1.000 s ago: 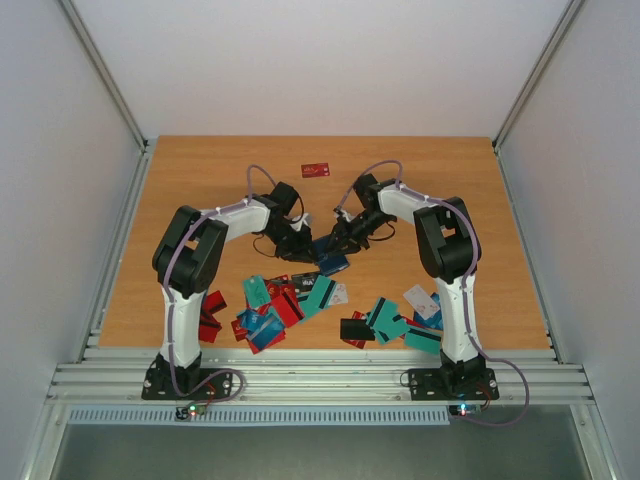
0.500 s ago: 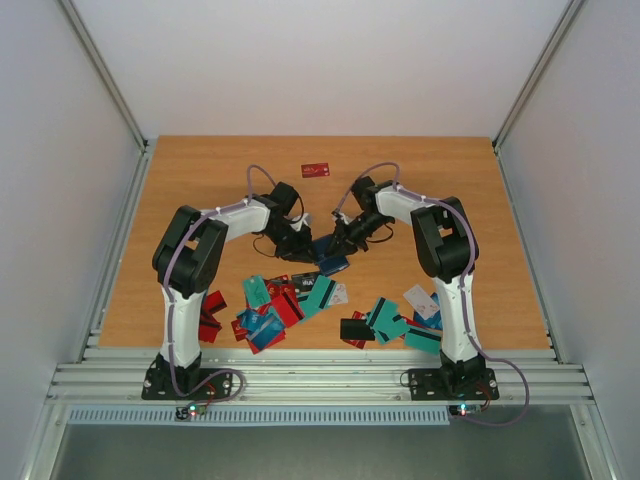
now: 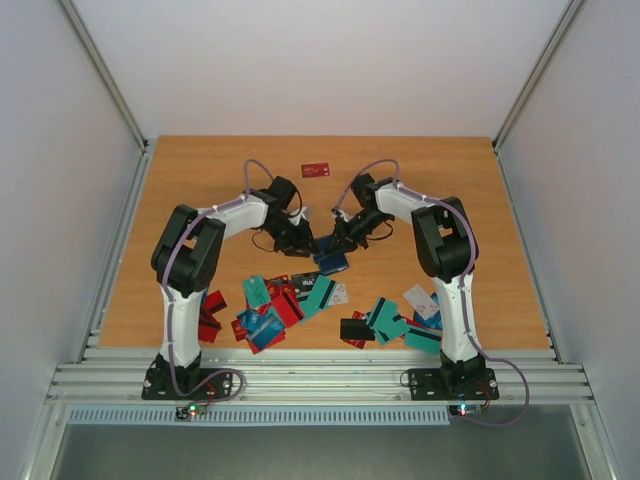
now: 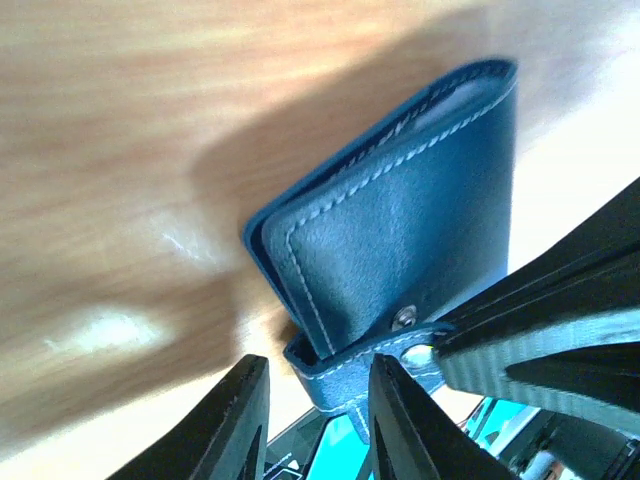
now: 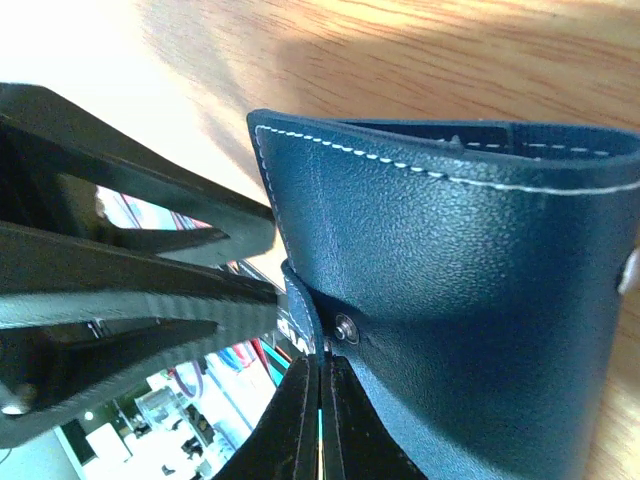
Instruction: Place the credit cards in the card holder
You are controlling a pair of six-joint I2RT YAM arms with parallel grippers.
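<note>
Overhead, I see the credit cards (image 3: 268, 318) strewn across the lower middle of the table (image 3: 200, 190), and one red card (image 3: 316, 170) alone near the top. Left of centre, my left gripper (image 4: 320, 375) has its jaws parted, and the lower edge of the card holder (image 4: 400, 230) lies in the gap. Only the wrist views show the holder's white stitching and metal snap. It sits mid-frame, folded, and I cannot tell whether cards are inside. On the right, my right gripper (image 5: 320, 390) is closed, pinching the holder's snap tab.
</note>
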